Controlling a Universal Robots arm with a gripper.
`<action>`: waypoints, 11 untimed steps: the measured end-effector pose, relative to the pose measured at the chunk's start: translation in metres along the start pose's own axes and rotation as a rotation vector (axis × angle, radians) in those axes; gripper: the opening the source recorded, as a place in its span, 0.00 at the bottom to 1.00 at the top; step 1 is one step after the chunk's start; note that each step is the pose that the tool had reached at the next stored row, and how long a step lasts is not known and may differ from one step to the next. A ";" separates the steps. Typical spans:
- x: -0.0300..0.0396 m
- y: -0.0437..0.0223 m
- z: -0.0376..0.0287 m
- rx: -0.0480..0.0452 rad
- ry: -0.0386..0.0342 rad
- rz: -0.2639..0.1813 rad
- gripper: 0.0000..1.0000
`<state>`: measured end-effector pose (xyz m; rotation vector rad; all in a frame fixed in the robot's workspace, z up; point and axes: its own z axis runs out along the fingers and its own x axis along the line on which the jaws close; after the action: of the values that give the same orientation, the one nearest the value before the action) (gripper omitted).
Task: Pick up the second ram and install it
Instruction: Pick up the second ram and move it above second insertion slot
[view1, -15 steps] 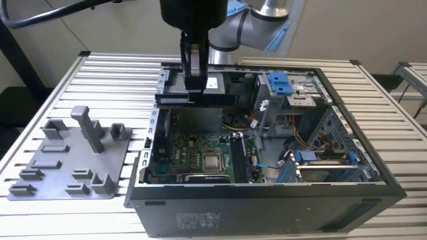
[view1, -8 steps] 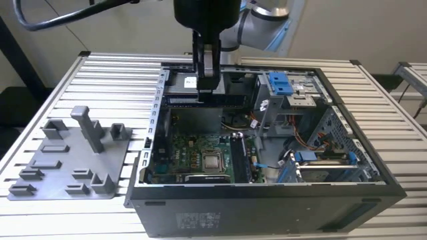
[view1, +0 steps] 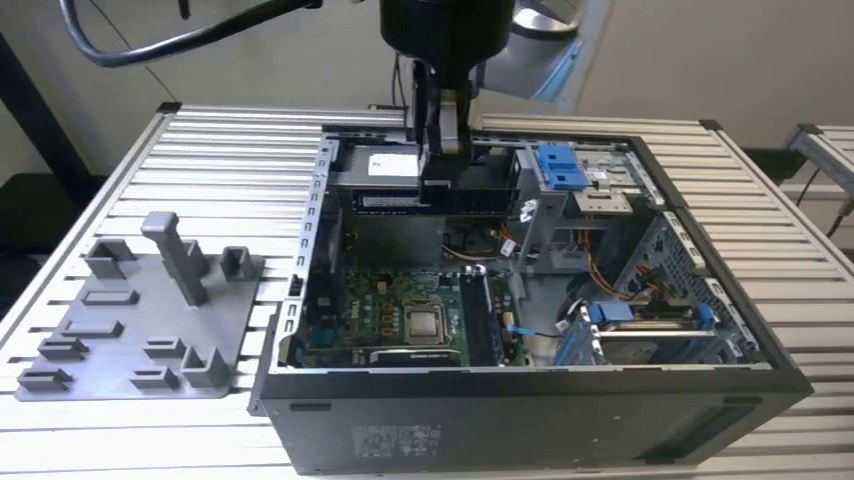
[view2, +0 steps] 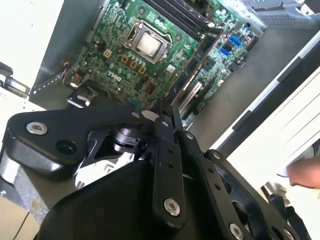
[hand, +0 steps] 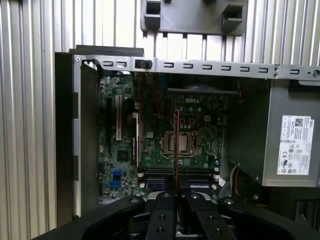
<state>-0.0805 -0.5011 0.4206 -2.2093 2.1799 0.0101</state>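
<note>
Second ram (view1: 387, 199) is clamped between the fingers (hand: 164, 197) of the gripper (hand: 176, 192), which are closed on its two flat faces. In the first wrist view we see it edge-on, as a thin line that comes out from between the fingertips and passes over the processor socket (hand: 179, 143). In the exterior view the second ram hangs above the open computer case (view1: 534, 420), on the far side of the processor socket. It seems to be well above the board, although we cannot judge the height with certainty from this view.

The step in hand, as we judge it, is bringing the stick to the memory slots (hand: 170, 176), which lie just beside the processor socket. To do this well, we think the stick must stay upright with its contact edge downwards, and its length must become parallel to the slots; at this moment it lies across them. The grip should be firm enough that the stick does not tilt between the fingers, but not so hard that the thin board bends.
</note>
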 end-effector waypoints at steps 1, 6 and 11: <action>0.0000 -0.0023 0.0001 0.0000 0.0000 0.000 0.14; 0.0002 -0.0140 0.0003 0.0000 -0.0001 0.000 0.14; 0.0004 -0.0259 0.0006 0.0000 -0.0001 0.000 0.14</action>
<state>-0.0546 -0.5011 0.4206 -2.2091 2.1800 0.0101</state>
